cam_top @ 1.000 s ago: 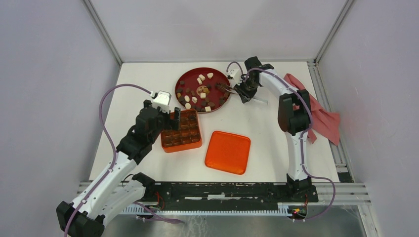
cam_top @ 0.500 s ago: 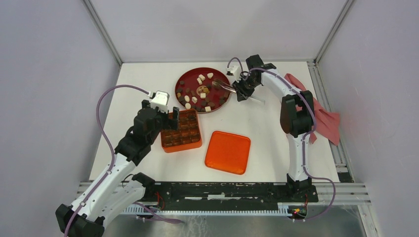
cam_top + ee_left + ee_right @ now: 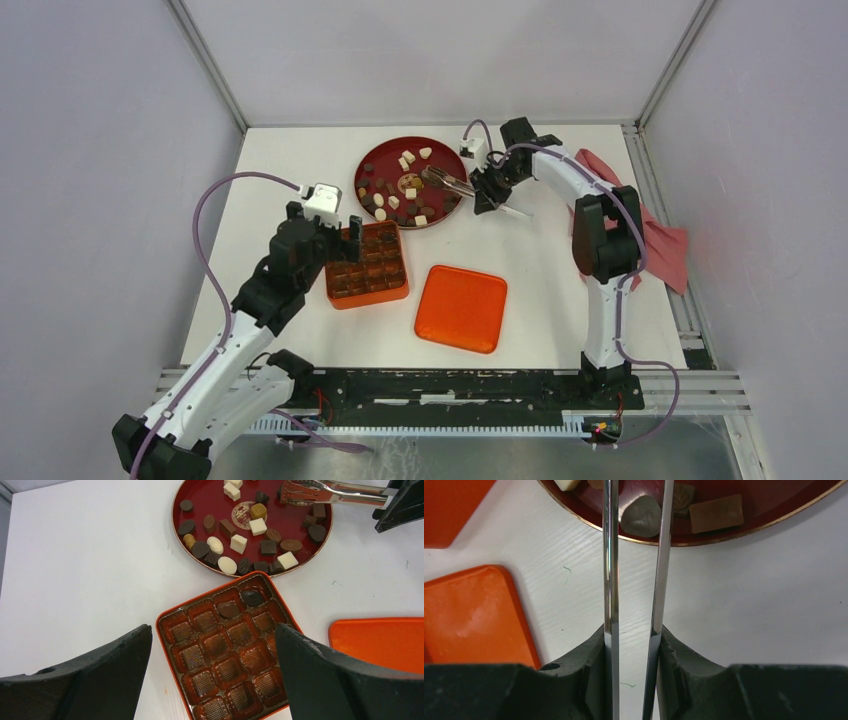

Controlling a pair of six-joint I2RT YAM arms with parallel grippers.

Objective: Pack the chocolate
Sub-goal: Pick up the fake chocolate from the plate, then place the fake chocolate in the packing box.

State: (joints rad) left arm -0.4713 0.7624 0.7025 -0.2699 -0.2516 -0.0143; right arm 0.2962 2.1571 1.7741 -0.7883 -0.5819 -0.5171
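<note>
Hovering over the far-left corner of the orange box [image 3: 367, 296], the left gripper [image 3: 330, 238] has its jaws spread wide and holds nothing. Only two dark pieces [image 3: 228, 610] sit in the box's far compartments. The other cells look bare, so packing seems barely begun. Further right, most of the chocolate [image 3: 238, 543] lies scattered on the red plate [image 3: 207, 497], brown and cream pieces alike. The orange lid [image 3: 461, 308] lies apart on the table, not yet fitted. On the right, the right gripper [image 3: 485, 187] is clamped on metal tongs [image 3: 330, 491]. Their tips reach over the plate and straddle a rounded piece [image 3: 640, 516]. Whether they pinch it, I cannot tell.
</note>
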